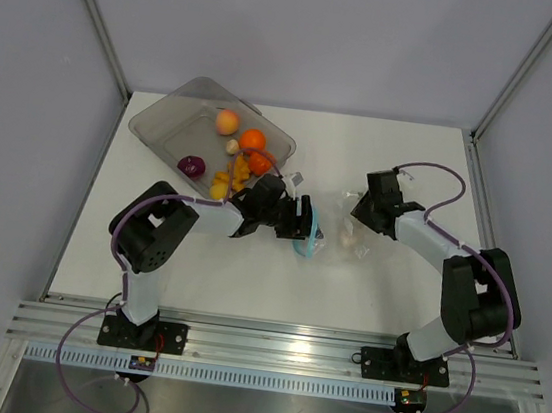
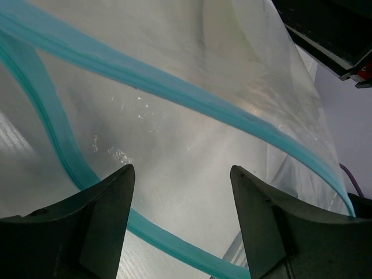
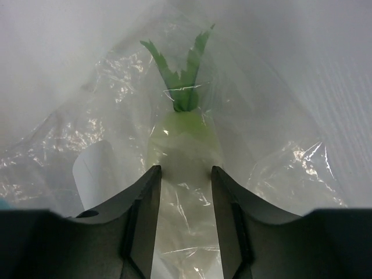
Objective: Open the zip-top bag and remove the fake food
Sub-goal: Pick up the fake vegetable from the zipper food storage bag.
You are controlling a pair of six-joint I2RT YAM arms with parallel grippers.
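The zip-top bag (image 1: 339,229) lies crinkled at the table's middle, its teal zip strip (image 2: 174,87) parted into two curved lips. My left gripper (image 1: 302,225) (image 2: 181,168) is open at the bag's mouth, with the nearer lip running under its fingers. A white radish-like piece (image 3: 183,136) with green leaves is still inside the bag (image 3: 273,168). My right gripper (image 1: 360,220) (image 3: 185,170) is part open around it through the plastic. Other fake food lies in the grey tray (image 1: 161,117): a peach (image 1: 227,121), orange balls (image 1: 253,139), a purple piece (image 1: 191,166), yellow-orange bits (image 1: 229,176).
The tray stands tilted at the back left, close to my left forearm. A small beige piece (image 1: 232,147) lies in it among the fruit. The right arm's black casing (image 2: 331,29) shows just beyond the bag. Grey walls close in the white table (image 1: 396,292).
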